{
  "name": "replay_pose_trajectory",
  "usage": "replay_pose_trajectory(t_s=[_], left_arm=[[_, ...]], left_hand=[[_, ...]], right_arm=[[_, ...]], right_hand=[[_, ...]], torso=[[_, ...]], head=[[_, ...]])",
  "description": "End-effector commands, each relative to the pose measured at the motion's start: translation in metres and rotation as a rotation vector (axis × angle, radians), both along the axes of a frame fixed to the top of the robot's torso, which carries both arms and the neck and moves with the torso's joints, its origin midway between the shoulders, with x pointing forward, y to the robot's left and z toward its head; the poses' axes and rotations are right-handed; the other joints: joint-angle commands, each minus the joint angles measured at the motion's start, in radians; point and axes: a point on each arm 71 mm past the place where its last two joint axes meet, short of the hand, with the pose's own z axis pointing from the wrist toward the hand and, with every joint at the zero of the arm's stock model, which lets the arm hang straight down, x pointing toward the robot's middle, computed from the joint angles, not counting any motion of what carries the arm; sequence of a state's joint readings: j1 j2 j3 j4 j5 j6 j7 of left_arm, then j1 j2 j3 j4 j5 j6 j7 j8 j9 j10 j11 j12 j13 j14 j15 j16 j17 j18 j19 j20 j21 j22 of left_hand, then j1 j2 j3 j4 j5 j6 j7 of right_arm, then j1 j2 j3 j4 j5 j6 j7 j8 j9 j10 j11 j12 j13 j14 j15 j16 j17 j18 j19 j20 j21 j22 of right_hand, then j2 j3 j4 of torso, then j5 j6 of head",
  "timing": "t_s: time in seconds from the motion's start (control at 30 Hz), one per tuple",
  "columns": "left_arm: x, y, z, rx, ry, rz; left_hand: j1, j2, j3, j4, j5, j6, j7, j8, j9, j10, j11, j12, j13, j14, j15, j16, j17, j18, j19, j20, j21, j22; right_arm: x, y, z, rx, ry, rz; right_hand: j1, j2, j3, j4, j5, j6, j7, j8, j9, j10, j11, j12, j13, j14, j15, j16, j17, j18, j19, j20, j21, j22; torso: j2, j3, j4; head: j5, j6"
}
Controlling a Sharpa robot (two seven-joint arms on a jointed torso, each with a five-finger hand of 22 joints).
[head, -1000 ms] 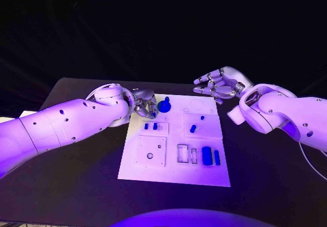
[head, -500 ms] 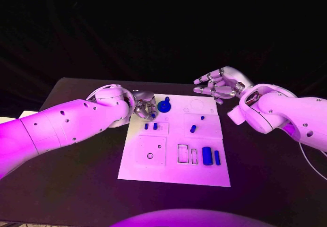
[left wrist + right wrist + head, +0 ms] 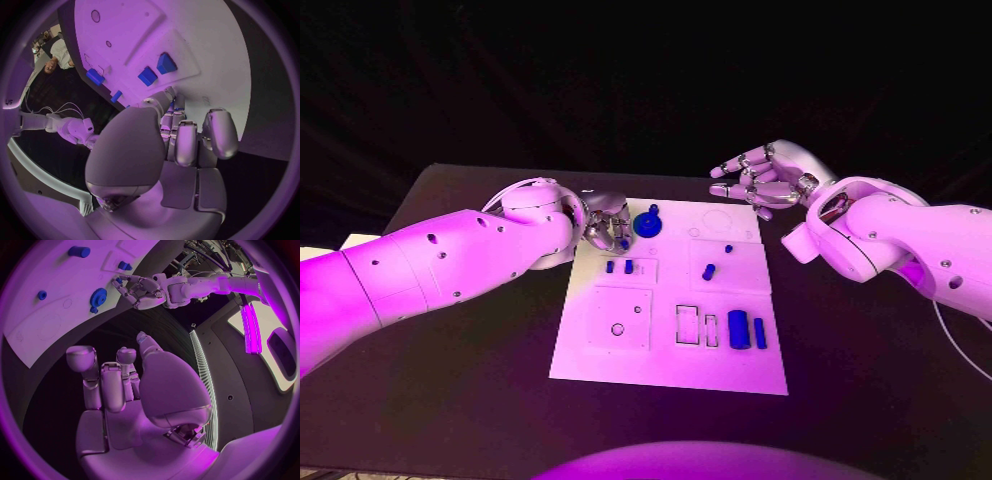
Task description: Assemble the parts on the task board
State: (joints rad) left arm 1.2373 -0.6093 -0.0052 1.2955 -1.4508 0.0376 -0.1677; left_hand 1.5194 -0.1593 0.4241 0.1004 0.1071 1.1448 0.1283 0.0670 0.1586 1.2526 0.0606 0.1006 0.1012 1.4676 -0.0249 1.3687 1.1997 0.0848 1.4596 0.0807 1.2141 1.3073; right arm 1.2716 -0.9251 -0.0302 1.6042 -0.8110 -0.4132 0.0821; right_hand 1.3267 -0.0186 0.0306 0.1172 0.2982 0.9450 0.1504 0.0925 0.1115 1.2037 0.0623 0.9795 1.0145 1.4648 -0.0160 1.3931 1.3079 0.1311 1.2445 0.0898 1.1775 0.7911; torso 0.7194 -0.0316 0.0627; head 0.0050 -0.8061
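A: Where's the task board [image 3: 672, 300]?
B: Mid-table [image 3: 473, 400], with blue parts [image 3: 737, 329] on it and a blue gear [image 3: 648, 222] near its far edge.
A: And the left hand [image 3: 604, 225]?
B: Just beside the gear, fingers [image 3: 187, 145] curled, a small blue part between its fingertips.
A: The right hand [image 3: 764, 177]?
B: Beyond the far corner, fingers [image 3: 94, 380] loosely curled, holding nothing.
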Motion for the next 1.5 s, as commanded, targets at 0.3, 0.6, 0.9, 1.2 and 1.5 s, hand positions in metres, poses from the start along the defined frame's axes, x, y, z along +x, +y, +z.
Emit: replay_pose_trajectory(t_s=[0.3,0.6,0.9,1.2,1.5], left_arm=[[0.0,-0.001,-0.002,0.011,0.013,-0.001],[0.0,0.0,-0.003,0.014,0.023,0.002],[0.001,0.003,-0.003,0.016,0.022,0.011],[0.002,0.018,0.001,-0.002,-0.01,0.049],[0.002,0.043,0.014,-0.16,-0.043,0.128]], left_hand=[[-0.036,-0.017,0.016,0.001,-0.002,-0.048,0.014,-0.007,-0.018,-0.032,0.015,-0.03,-0.005,0.021,0.018,-0.006,-0.017,-0.007,-0.01,0.009,-0.018,0.05],[-0.053,-0.031,0.022,0.002,-0.002,-0.071,0.019,-0.006,-0.03,-0.055,0.023,-0.034,-0.01,0.017,0.024,-0.009,-0.027,-0.004,-0.017,0.016,-0.035,0.043],[-0.056,-0.035,0.024,0.0,-0.002,-0.077,0.021,-0.005,-0.033,-0.064,0.025,-0.035,-0.012,0.016,0.025,-0.009,-0.029,-0.003,-0.018,0.018,-0.038,0.041],[-0.069,-0.06,0.02,-0.006,-0.004,-0.156,0.028,-0.007,-0.06,-0.115,0.035,-0.035,-0.022,0.013,0.035,-0.009,-0.038,0.001,-0.025,0.027,-0.059,0.033],[-0.06,-0.042,0.02,-0.013,0.003,-0.162,0.029,0.01,-0.068,-0.128,0.036,-0.015,-0.022,0.017,0.033,-0.001,-0.034,0.005,-0.028,0.029,-0.079,0.023]], right_arm=[[-0.001,0.002,0.0,-0.007,-0.003,0.017],[0.0,0.002,0.0,-0.007,-0.003,0.016],[0.0,0.001,-0.001,-0.004,0.0,0.014],[0.003,-0.005,-0.004,-0.033,0.026,-0.003],[0.007,-0.017,-0.01,-0.133,0.056,0.003]], right_hand=[[0.003,0.007,-0.001,0.003,0.006,-0.005,0.002,0.003,0.001,-0.012,0.001,-0.012,-0.008,0.043,0.002,-0.012,0.005,0.012,-0.016,-0.001,-0.016,-0.019],[0.004,0.007,-0.003,0.004,0.006,-0.007,0.003,0.002,0.001,-0.035,0.001,-0.044,-0.037,0.039,0.003,-0.022,-0.006,0.015,-0.025,0.0,-0.027,-0.036],[0.004,0.008,-0.003,0.005,0.007,-0.008,0.003,0.002,0.001,-0.046,0.002,-0.062,-0.053,0.037,0.003,-0.025,-0.01,0.016,-0.027,0.0,-0.031,-0.041],[0.036,0.009,0.011,0.013,0.008,-0.014,0.006,0.003,0.003,-0.145,0.001,-0.349,-0.309,-0.011,0.002,-0.164,-0.157,0.045,-0.108,0.0,-0.171,-0.24],[0.107,-0.013,0.062,-0.007,-0.023,-0.003,0.015,0.003,0.004,-0.139,0.019,-0.639,-0.575,-0.021,0.011,-0.269,-0.258,0.05,-0.096,0.005,-0.233,-0.303]], torso=[[0.0,0.0,-0.0004],[0.0,0.0002,-0.0008],[0.0,0.0,-0.0005],[0.0,0.0003,-0.0015],[0.0,0.0001,-0.0004]], head=[[-0.001,-0.002],[-0.001,-0.003],[-0.002,-0.001],[-0.004,0.003],[-0.006,0.012]])
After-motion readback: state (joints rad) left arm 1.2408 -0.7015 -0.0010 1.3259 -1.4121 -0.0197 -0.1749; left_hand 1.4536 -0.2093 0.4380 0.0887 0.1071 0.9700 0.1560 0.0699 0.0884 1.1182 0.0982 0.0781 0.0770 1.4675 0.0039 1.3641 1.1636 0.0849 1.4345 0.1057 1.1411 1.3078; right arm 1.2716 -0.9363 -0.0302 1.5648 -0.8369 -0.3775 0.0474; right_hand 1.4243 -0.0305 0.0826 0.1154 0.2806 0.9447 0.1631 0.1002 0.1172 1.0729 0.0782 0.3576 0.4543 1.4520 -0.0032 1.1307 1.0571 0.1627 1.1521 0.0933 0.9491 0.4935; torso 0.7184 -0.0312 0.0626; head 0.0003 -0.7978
